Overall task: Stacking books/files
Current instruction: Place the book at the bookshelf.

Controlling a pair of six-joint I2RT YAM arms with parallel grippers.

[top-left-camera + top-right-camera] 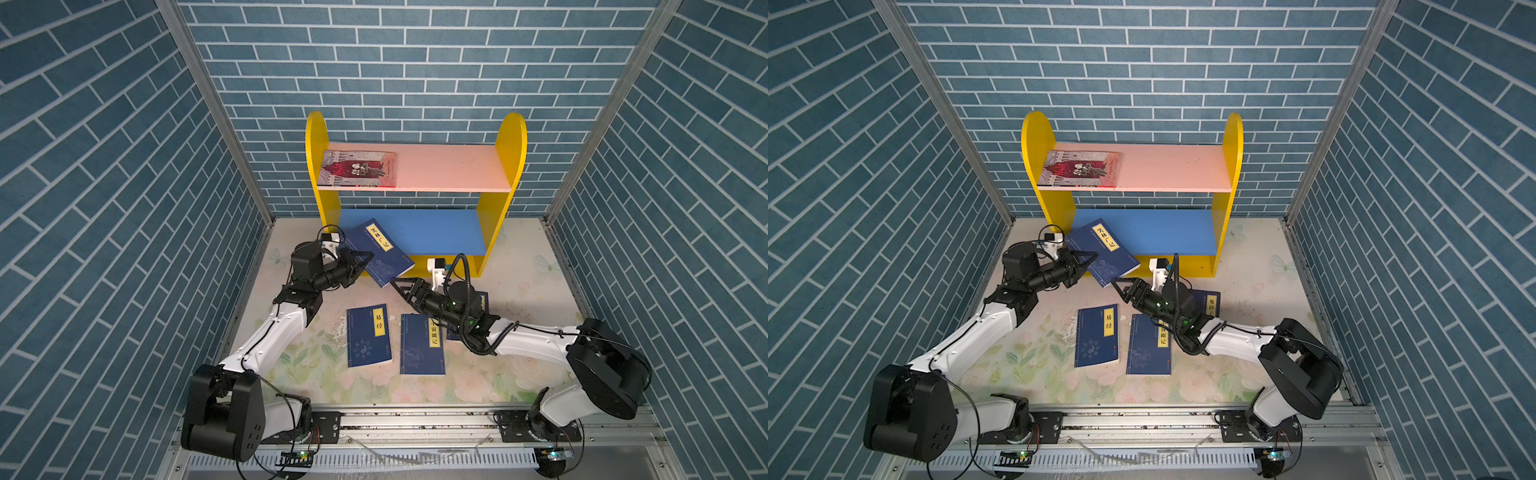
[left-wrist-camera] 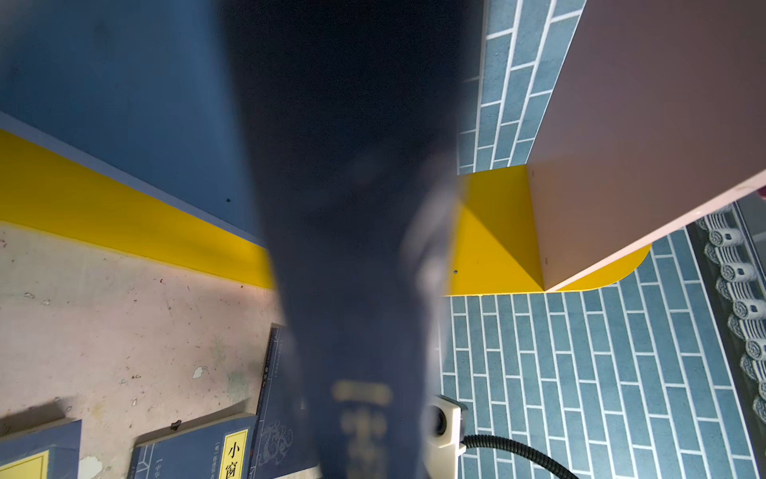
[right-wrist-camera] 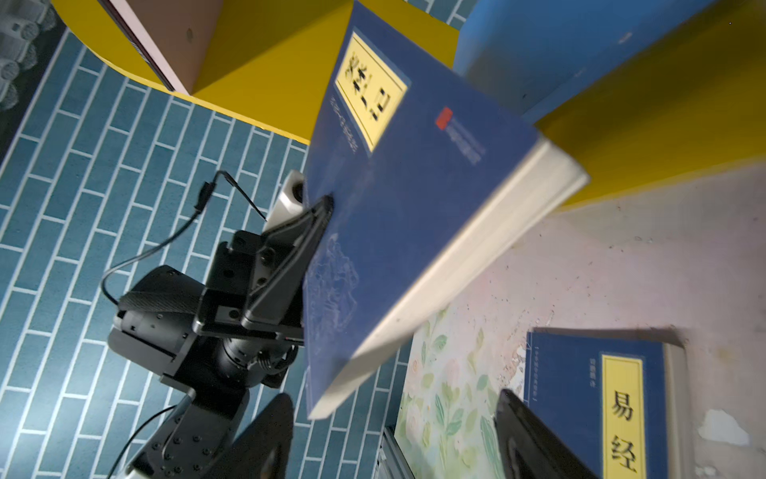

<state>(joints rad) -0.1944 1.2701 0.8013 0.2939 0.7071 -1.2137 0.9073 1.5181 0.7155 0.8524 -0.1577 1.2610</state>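
My left gripper (image 1: 358,261) is shut on the spine side of a dark navy book (image 1: 379,254) with a yellow title strip. It holds the book tilted in the air in front of the shelf's blue lower board (image 1: 436,230). In the left wrist view this book (image 2: 352,249) fills the middle and hides the jaws. My right gripper (image 1: 398,286) stands open just under the book's near corner (image 3: 414,207), fingers wide apart (image 3: 393,398) and holding nothing. Two navy books (image 1: 369,336) (image 1: 422,345) lie flat on the table. A third (image 1: 1209,303) lies partly under my right arm. A red-pink illustrated book (image 1: 358,168) lies on the pink top board.
The yellow-sided shelf (image 1: 513,145) stands against the back wall, with its pink top board (image 1: 449,166) bare to the right of the red book. Blue brick-pattern walls close in both sides. The table has a floral cover (image 1: 519,374), and a metal rail (image 1: 415,419) runs along its front.
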